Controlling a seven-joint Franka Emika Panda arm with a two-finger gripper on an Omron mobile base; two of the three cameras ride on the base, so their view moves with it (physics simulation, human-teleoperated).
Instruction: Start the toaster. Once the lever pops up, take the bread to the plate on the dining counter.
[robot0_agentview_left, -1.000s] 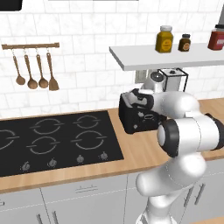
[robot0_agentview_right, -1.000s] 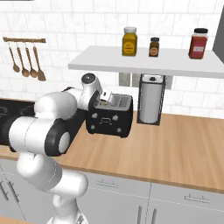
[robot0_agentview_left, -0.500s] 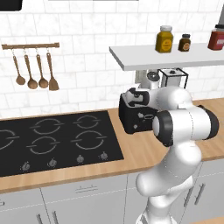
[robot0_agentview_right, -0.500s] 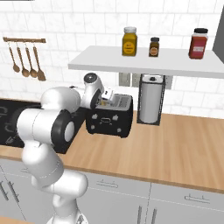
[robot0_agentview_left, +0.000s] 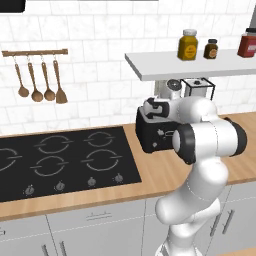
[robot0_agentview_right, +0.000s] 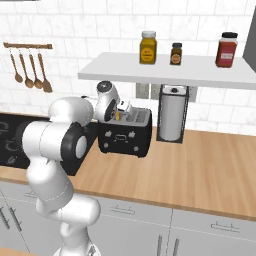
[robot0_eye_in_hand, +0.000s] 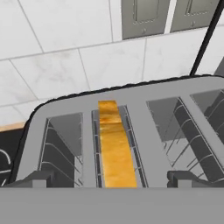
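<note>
We see the black boxy toaster (robot0_agentview_left: 156, 134) with its silver top and small front knobs standing on the light-wood surface (robot0_agentview_right: 200, 165) against the white tiled wall, just right of the flat black cooktop (robot0_agentview_left: 65, 160). In the right base view the toaster (robot0_agentview_right: 125, 135) sits just left of a paper-towel roll in a dark wire holder (robot0_agentview_right: 172, 114), under a white wall shelf (robot0_agentview_right: 165, 70).

The white arm reaches over the toaster, and the gripper (robot0_eye_in_hand: 112, 180) hangs just above the slots with its jaws spread wide and nothing between them. In the hand view the two dark fingertips (robot0_eye_in_hand: 37, 178) rise on either side of the slot row, well apart.

The yellowish-tan toasted bread slice (robot0_eye_in_hand: 114, 144) stands on edge inside the second slot from the left in the hand view, between the wire guides, its top edge sticking up above the slot opening. The other slots beside it show bare wire guides. In the right base view a small patch of yellow, the bread (robot0_agentview_right: 118, 115), shows at the toaster's top, right beside the hand.

On the shelf we note a yellow jar (robot0_agentview_right: 148, 48), a small dark jar (robot0_agentview_right: 176, 54) and a red jar (robot0_agentview_right: 226, 49). Four wooden utensils hang from a wall rail (robot0_agentview_left: 40, 82) at far left, above the cooktop.
</note>
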